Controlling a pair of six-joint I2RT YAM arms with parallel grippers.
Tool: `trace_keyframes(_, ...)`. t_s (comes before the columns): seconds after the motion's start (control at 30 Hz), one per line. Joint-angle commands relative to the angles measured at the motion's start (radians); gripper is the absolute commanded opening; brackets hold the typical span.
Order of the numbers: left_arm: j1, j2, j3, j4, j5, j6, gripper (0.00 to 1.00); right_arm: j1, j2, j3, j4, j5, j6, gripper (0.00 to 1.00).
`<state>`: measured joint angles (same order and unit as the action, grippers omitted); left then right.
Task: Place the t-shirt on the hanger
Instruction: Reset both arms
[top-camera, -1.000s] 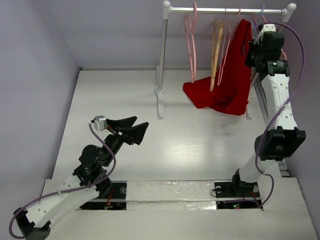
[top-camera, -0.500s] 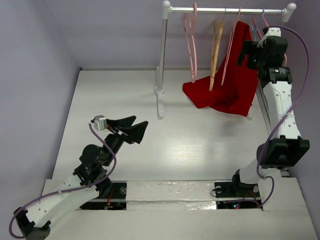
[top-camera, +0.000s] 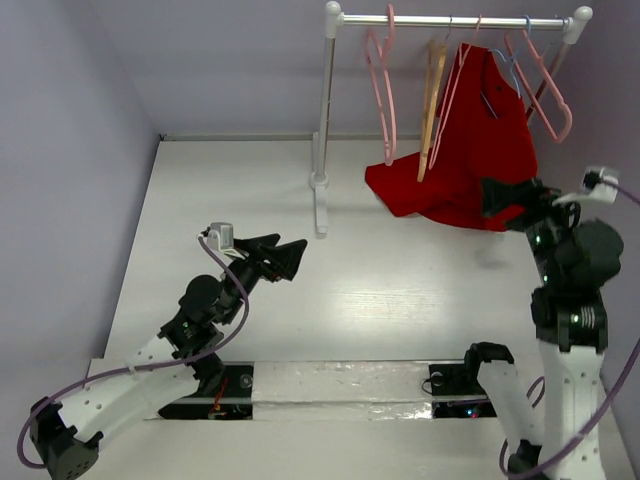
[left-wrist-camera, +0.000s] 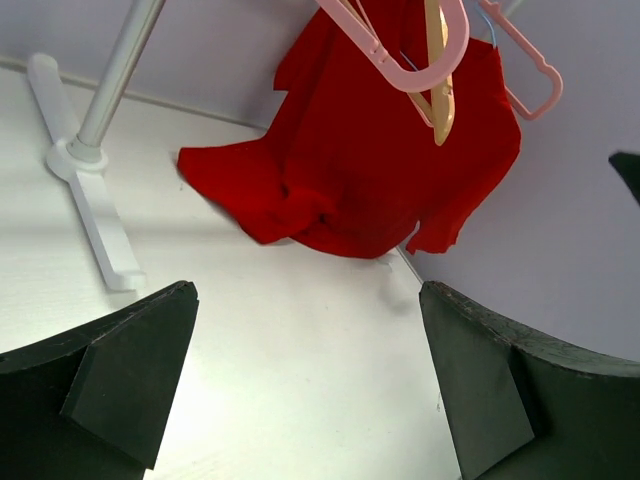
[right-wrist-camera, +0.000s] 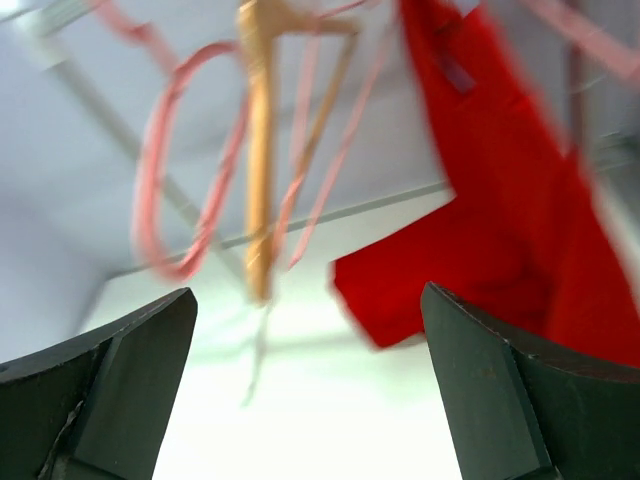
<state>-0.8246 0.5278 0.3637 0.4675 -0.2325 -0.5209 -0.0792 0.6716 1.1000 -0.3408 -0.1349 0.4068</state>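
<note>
Along the far edge of the worktop a rack (top-camera: 325, 120) is stood. Toward the far right corner the red t-shirt (top-camera: 480, 150) is hung from it, bunched low. The pale-blue hanger (top-camera: 505, 68) is seen at its top (how far inside cannot be told). The cloth is judged light and limp, best pinched at a shoulder. The right gripper (top-camera: 495, 203) and left gripper (top-camera: 298, 258) are spread wide, empty.

You'll see a white rack (top-camera: 323, 110) standing at the desk's (top-camera: 220, 190) far edge, on its right half. From its rail (top-camera: 420, 19) hang pink hangers (left-wrist-camera: 405, 78) and a wooden hanger (left-wrist-camera: 438, 118).
</note>
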Motion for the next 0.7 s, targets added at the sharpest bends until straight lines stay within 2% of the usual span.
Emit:
trace_keyframes(0.0,-0.002,-0.003,0.076,0.005,0.025,-0.048,0.92,-0.005,-0.150,-0.130,0.097,-0.208,0.098,1.00)
trace_keyframes(0.1,-0.002,-0.020,0.098,-0.030,0.029,-0.063,0.93,-0.005,-0.311,-0.189,0.085,-0.362,0.086,1.00)
trace_keyframes(0.27,-0.002,-0.071,0.121,-0.062,0.006,-0.048,0.94,-0.005,-0.483,-0.278,0.027,-0.463,0.127,1.00)
trace_keyframes(0.43,-0.002,-0.055,0.179,-0.145,-0.034,-0.027,0.95,0.028,-0.543,-0.336,0.036,-0.460,0.126,1.00)
trace_keyframes(0.67,-0.002,-0.037,0.192,-0.158,-0.054,-0.065,0.93,0.048,-0.564,-0.371,0.016,-0.431,0.092,1.00)
